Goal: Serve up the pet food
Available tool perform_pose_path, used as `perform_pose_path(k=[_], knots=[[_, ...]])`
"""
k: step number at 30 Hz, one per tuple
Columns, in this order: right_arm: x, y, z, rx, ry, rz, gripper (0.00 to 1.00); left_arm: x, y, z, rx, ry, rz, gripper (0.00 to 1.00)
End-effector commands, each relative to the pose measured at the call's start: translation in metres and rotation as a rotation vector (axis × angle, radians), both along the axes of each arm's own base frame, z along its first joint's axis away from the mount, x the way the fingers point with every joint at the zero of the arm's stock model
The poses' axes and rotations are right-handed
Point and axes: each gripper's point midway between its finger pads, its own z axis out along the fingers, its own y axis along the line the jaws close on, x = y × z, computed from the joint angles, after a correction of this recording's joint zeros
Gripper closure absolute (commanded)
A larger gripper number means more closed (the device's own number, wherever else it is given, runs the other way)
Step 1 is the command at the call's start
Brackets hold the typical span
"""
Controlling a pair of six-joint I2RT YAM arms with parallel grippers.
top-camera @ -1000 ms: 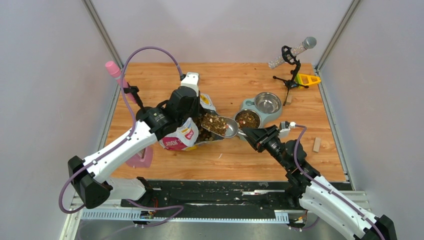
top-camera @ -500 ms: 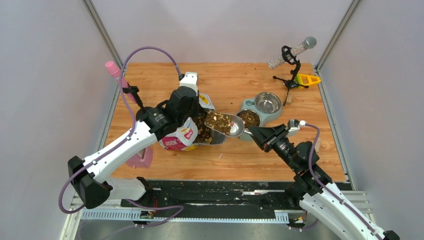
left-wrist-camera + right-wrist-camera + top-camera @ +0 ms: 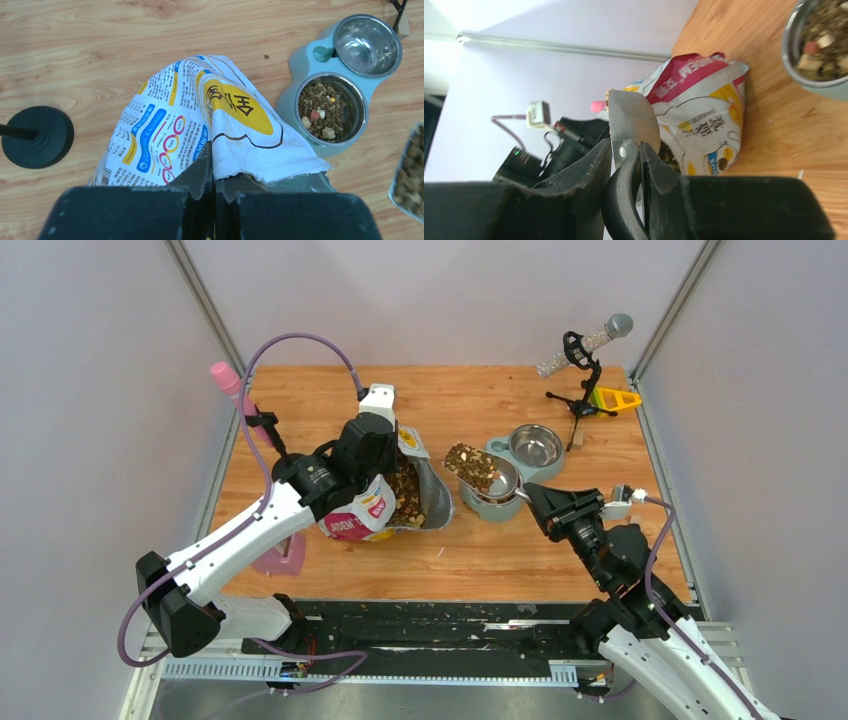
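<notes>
**Loaded scoop poised over the feeder bowl**

The pet food (image 3: 468, 462) is a loose heap of small brown and tan pieces, and it sits in three places. Some is piled in the scoop (image 3: 631, 120), some is inside the open bag (image 3: 365, 515) on the left, and some already part-fills the near bowl (image 3: 296, 106) of the teal feeder (image 3: 306, 59). The far bowl (image 3: 536, 445) is bare steel. The scoop hangs just over the near bowl, to the right of the bag's mouth.

Dry food like this looks light and hard, but it will not hold together. It should roll and spill at any tilt, and a stray crumb or two already lie on the table (image 3: 480, 550).

It cannot sensibly be pinched itself, so the hold belongs on whatever carries it. The right end effector (image 3: 625, 150) is clamped on the scoop's narrow handle, which could twist between the pads under the heaped load. A slow roll of the wrist above the bowl's middle would suit.

The left end effector (image 3: 214, 167) is closed on the bag's folded top edge. The bag is soft and crinkly, and its mouth gapes right, toward the feeder.
</notes>
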Motion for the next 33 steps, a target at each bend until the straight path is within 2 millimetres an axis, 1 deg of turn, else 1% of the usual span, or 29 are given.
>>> perform_pose_path(k=[1, 4, 9, 19, 26, 30, 33], knots=[[0.014, -0.025, 0.015, 0.011, -0.01, -0.159, 1.0, 0.006, 0.01, 0.056, -0.115, -0.134, 0.066, 1.0], [0.022, -0.035, 0.01, -0.035, 0.002, -0.23, 1.0, 0.006, 0.011, 0.057, -0.114, -0.138, 0.067, 1.0], [0.035, -0.047, -0.013, -0.122, 0.084, -0.329, 1.0, 0.005, 0.011, 0.055, -0.108, -0.132, 0.063, 1.0], [0.053, -0.069, -0.045, -0.25, 0.149, -0.488, 1.0, 0.008, 0.014, 0.049, -0.078, -0.125, 0.083, 1.0], [0.063, -0.072, -0.067, -0.328, 0.209, -0.518, 1.0, 0.008, 0.012, 0.047, -0.077, -0.118, 0.077, 1.0], [0.066, -0.075, -0.078, -0.342, 0.239, -0.524, 1.0, 0.009, 0.01, 0.044, -0.07, -0.11, 0.07, 1.0], [0.07, -0.073, -0.089, -0.354, 0.268, -0.512, 1.0, 0.009, 0.011, 0.043, -0.066, -0.109, 0.074, 1.0]])
